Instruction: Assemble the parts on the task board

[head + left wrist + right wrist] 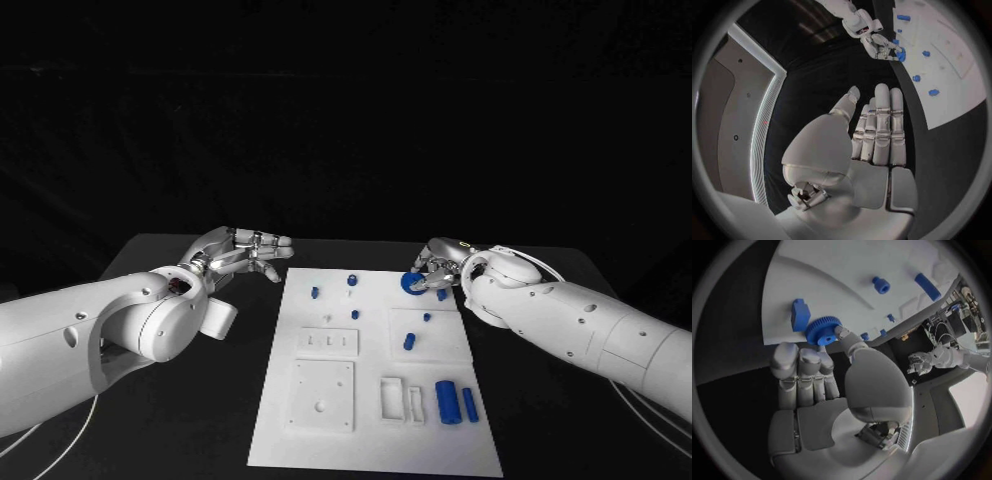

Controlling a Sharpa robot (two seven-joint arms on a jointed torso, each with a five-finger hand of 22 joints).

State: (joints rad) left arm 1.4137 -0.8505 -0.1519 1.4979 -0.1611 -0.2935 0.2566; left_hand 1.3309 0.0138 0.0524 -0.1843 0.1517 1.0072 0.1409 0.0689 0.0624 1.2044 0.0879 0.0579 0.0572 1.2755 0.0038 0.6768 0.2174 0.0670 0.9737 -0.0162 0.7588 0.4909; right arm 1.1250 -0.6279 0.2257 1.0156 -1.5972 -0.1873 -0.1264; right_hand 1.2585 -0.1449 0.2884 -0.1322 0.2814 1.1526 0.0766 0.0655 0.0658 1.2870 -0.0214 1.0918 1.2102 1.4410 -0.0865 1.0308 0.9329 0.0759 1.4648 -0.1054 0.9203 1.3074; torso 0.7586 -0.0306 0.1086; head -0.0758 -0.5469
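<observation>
The white task board (281, 440) lies in the middle of the black table. My right hand (450, 268) is over the board's far right corner and pinches a blue toothed gear (414, 284) between thumb and fingers. In the right wrist view the gear (823, 330) sits at the fingertips (799, 356), close beside a blue block (800, 315) standing on the board (848, 275). My left hand (245, 254) hovers off the board's far left corner. Its fingers (882, 125) are stretched out and hold nothing.
Several small blue pegs (351, 280) stand on the board's far half. Two blue cylinders (447, 400) lie near its front right. White recessed plates (323, 395) and a white frame (404, 398) take up the near half. Black table surrounds the board.
</observation>
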